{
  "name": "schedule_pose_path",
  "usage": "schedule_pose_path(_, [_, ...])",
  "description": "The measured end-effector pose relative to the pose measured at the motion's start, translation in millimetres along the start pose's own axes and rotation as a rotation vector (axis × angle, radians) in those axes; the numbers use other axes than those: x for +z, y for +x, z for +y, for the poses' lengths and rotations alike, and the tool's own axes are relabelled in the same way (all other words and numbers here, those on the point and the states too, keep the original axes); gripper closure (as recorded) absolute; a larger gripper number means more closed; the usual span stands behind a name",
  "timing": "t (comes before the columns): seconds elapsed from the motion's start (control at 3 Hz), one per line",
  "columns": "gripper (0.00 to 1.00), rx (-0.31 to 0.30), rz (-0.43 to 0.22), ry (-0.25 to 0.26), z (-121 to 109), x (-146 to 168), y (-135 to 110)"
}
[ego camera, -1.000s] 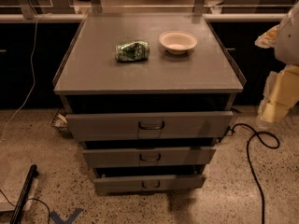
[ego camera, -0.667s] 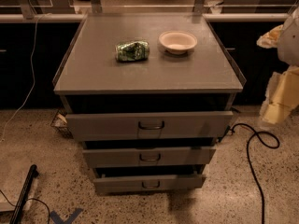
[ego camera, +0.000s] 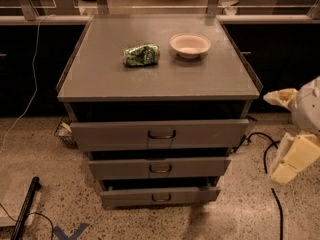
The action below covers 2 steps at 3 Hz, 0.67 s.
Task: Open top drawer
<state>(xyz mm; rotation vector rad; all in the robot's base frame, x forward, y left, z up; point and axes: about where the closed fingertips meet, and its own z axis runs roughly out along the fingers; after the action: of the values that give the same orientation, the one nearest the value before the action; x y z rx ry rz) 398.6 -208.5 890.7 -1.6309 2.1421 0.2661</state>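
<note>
Top drawer (ego camera: 160, 134) sits near the middle of our single camera view, the widest grey front of three, with its small loop handle (ego camera: 161, 134) at the centre. We see a dark gap between its upper edge and the grey cabinet top (ego camera: 100, 79) at 12 o'clock from it. At 6 o'clock from it come the narrower middle drawer (ego camera: 200, 167) and then the bottom drawer (ego camera: 190, 196), each set a little further back.

On the cabinet top we find a crumpled green packet (ego camera: 141, 55) at 11 o'clock from the handle and a pale bowl (ego camera: 190, 45) at 1 o'clock, near each other but apart.

Our gripper (ego camera: 294, 159) hangs at 4 o'clock from the handle, at the frame's right edge, well apart from the drawer and touching nothing; it is released. A black cable (ego camera: 266, 156) runs over the speckled floor (ego camera: 45, 154) just beside it. At 8 o'clock a black rod (ego camera: 25, 209) lies on the floor
</note>
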Motion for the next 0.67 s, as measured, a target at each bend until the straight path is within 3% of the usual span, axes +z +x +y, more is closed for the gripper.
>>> schedule_pose_path(0.33, [0.00,0.030,-0.210,-0.042,10,43,7])
schedule_pose_path(0.67, [0.00,0.053,-0.321,0.011,-10,59,1])
